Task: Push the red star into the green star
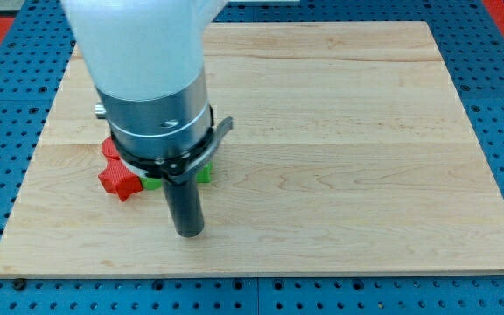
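Observation:
The red star [118, 182] lies on the wooden board [322, 157] at the view's left. A green block, probably the green star [151, 183], shows just to its right, mostly hidden under the arm; another green bit [204, 173] peeks out further right. The two seem to touch or nearly touch. A second red block [109, 150] sits above the red star, partly hidden. My tip [189, 233] is below and to the right of the stars, a short way from them.
The arm's large white and grey body [151, 79] covers the board's upper left and hides whatever lies beneath it. The blue perforated table [497, 289] surrounds the board on all sides.

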Controlling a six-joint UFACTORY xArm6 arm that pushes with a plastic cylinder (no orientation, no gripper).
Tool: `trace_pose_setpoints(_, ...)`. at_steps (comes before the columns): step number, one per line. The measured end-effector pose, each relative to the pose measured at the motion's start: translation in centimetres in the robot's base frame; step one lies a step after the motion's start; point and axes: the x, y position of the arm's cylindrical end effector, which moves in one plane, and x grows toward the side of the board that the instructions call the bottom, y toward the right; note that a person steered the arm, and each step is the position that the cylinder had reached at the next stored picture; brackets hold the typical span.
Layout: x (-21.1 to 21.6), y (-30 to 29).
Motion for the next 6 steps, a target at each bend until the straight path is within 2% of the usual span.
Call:
trace_pose_setpoints(2,3.6,-4.2)
trace_pose_setpoints(3,2.7,-9.7)
trace_pose_setpoints(4,-0.8,-13.1)
trace_pose_setpoints(5,-4.7,-12.9)
trace_pose_setpoints(6,-8.5,-4.9)
